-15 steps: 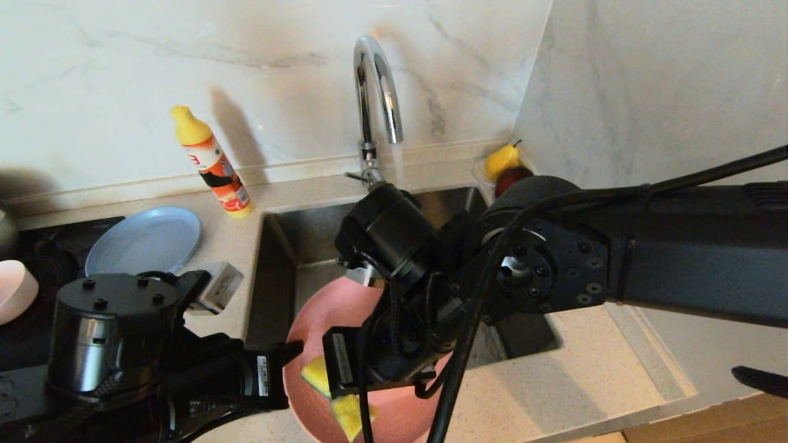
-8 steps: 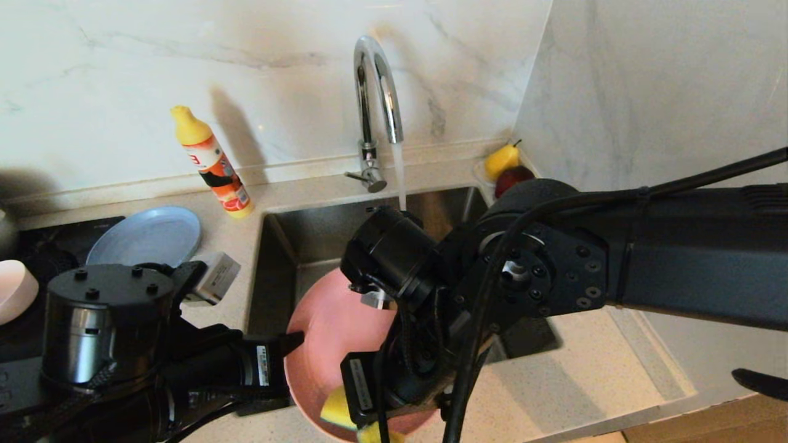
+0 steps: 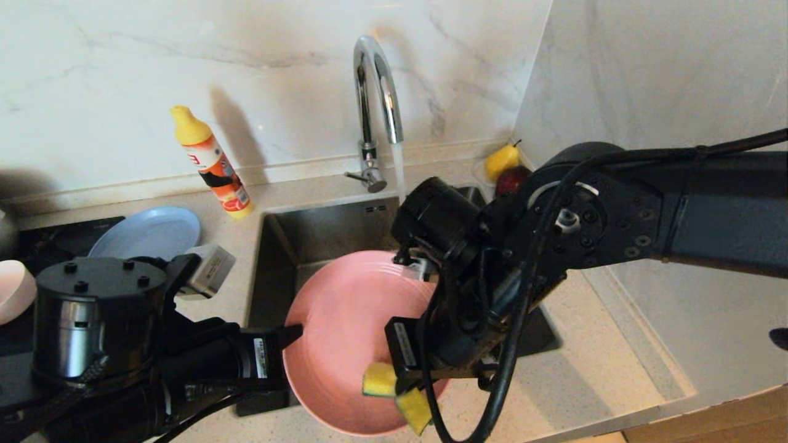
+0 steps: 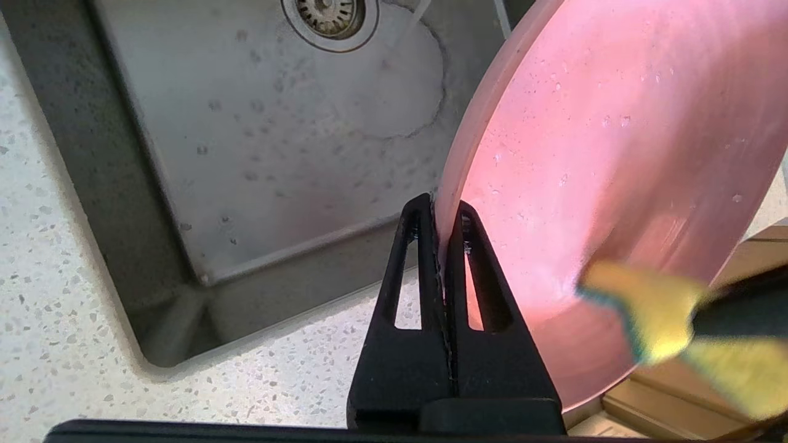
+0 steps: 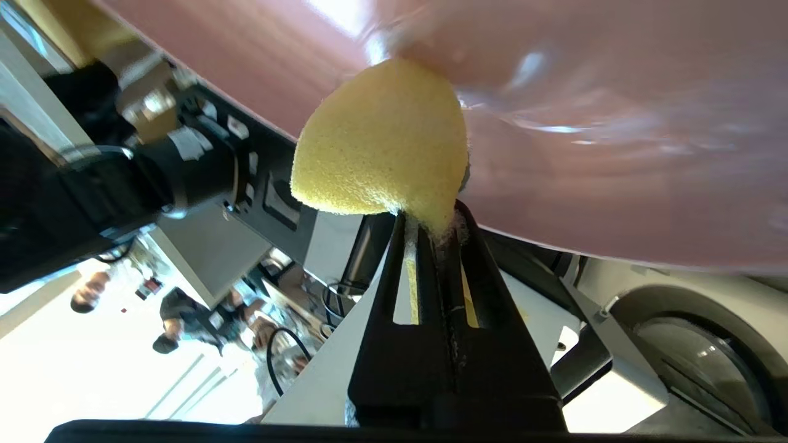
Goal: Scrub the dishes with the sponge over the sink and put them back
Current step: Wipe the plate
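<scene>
Sponge [image 3: 397,394] sits pinched in your right gripper [image 5: 431,224], now swept from the pink plate's [image 3: 345,326] front rim toward its right side; scrubbing continues. Your left gripper [image 4: 440,212] stays clamped on the plate's edge, tilting it over the sink's [image 3: 295,246] front edge. Tap [image 3: 375,92] water runs behind; detergent bottle [image 3: 212,163] and blue-grey plate [image 3: 144,237] wait on the worktop's left.

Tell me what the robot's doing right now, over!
Left gripper shut on pink plate rim, over the sink. Right gripper shut on sponge, pressed to plate. Tap running. Nothing in the way.
</scene>
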You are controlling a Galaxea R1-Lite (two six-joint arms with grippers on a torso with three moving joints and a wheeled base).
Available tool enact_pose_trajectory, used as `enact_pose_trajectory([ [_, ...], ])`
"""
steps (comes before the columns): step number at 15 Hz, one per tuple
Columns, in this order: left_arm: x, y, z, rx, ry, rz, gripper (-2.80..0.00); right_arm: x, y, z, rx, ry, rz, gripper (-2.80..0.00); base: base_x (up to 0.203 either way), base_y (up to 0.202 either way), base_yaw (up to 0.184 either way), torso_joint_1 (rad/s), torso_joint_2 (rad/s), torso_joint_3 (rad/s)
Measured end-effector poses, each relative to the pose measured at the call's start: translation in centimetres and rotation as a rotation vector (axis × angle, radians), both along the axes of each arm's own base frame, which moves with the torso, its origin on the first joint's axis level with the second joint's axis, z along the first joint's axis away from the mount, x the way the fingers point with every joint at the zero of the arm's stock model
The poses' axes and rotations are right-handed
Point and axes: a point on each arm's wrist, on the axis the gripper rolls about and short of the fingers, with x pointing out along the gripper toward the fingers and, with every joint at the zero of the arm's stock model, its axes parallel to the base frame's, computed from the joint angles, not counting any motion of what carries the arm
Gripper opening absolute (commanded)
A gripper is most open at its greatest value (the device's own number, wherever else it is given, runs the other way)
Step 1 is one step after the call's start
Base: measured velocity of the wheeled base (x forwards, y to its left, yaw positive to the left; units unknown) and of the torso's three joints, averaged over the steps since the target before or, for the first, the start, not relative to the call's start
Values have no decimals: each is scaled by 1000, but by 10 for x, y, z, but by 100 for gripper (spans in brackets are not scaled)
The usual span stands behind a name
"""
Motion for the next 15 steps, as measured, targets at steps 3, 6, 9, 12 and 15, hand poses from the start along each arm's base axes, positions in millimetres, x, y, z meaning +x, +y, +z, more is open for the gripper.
enact_pose_trajectory([
  [3,-3,2,0,2,1,-2,-280,11,-14,7,21,-22,-45,-280,0,0,0,0,0,0],
  [6,-5,4,-4,9,12,-3,-280,21,-19,14,68,-69,-71,-280,0,0,0,0,0,0],
  [9,-7,5,-8,17,22,-3,-280,24,-19,24,135,-131,-77,-280,0,0,0,0,0,0],
  [12,-9,5,-10,19,28,-13,-280,21,-16,28,156,-152,-61,-280,0,0,0,0,0,0],
  [15,-9,5,-11,23,33,-17,-280,11,0,26,171,-161,-9,-280,0,0,0,0,0,0],
])
